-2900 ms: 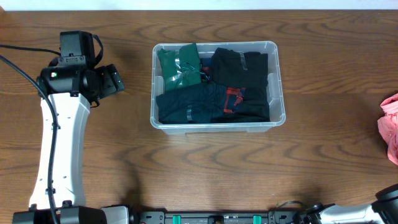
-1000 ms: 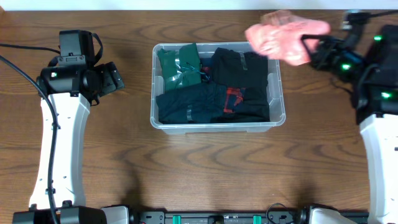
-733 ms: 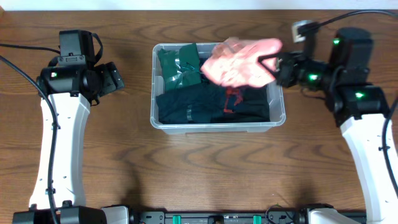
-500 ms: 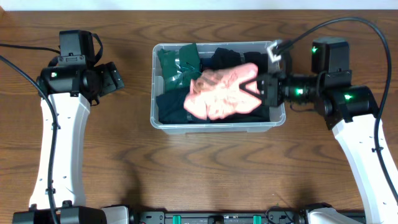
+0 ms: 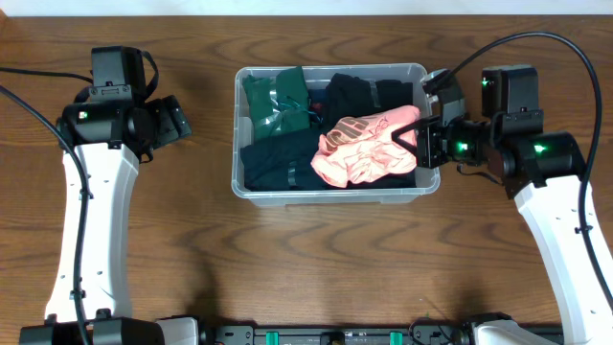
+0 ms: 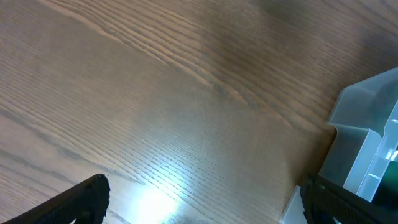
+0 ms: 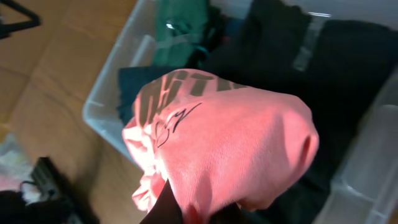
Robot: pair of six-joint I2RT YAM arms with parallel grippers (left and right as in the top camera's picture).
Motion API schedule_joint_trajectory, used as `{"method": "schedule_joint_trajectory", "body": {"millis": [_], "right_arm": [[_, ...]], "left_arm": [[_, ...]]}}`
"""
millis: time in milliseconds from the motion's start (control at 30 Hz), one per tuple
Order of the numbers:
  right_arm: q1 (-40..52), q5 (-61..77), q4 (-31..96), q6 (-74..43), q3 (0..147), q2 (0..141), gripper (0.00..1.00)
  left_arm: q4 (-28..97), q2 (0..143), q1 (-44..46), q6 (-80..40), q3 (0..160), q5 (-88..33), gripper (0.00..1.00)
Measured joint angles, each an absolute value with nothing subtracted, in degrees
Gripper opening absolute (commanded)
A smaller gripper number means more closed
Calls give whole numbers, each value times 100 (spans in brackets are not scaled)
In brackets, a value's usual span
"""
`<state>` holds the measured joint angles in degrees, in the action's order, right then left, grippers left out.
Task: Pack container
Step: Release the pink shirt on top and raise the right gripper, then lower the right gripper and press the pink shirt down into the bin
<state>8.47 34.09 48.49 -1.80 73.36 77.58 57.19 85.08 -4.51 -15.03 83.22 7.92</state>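
Table (image 5: 306, 249) of dark wood carries everything, and it is bare on the near side and on both sides of the bin. Container (image 5: 287, 195) sits at the middle of the far half, its long axis running left to right, with its right wall just beside the right claw (image 5: 421, 142). Inside it, green clothing (image 5: 276, 101) fills the far left corner, black clothing (image 5: 359, 94) the far right, and dark blue clothing (image 5: 278, 158) the near left.

On top of these, a pink shirt (image 5: 364, 151) lies bunched over the near right part. It trails left from the right claw, which is clamped on its right edge, so the cloth is left of the claw and inside the walls. From the right wrist the shirt hangs in a rounded lump over the dark clothes, hiding most of the fingers.

The right arm is much the nearer. The left claw (image 5: 177, 120) hovers well apart on the left of the bin, fingers spread and holding nothing.

Letting go looks like the next step. The shirt seems to ride near the rim, so it may want pressing down, and the right wall leaves little room for pulling back.
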Motion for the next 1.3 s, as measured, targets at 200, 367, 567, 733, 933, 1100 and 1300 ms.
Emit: {"method": "schedule_joint_trajectory", "body": {"millis": [200, 367, 567, 733, 933, 1100, 1300], "right_arm": [[847, 3063, 5057, -141, 7341, 8158, 47], [847, 2231, 5406, -89, 7341, 8464, 65], [847, 1341, 5701, -19, 7769, 8466, 68], [849, 1002, 5749, 69, 8764, 8464, 50], [930, 862, 5854, 60, 9072, 8433, 1], [1168, 832, 6147, -25, 8759, 8595, 1], [1413, 823, 5922, -191, 7902, 8965, 1]], "left_arm": [[5752, 8508, -451, -1503, 8322, 792, 98], [5758, 8508, -451, -1503, 8322, 792, 98], [5741, 8508, -451, -1503, 8322, 792, 98], [5741, 8508, -451, -1503, 8322, 792, 98], [5741, 8508, -451, -1503, 8322, 792, 98], [5741, 8508, -451, -1503, 8322, 790, 98], [5739, 8508, -451, -1503, 8322, 790, 98]]}}
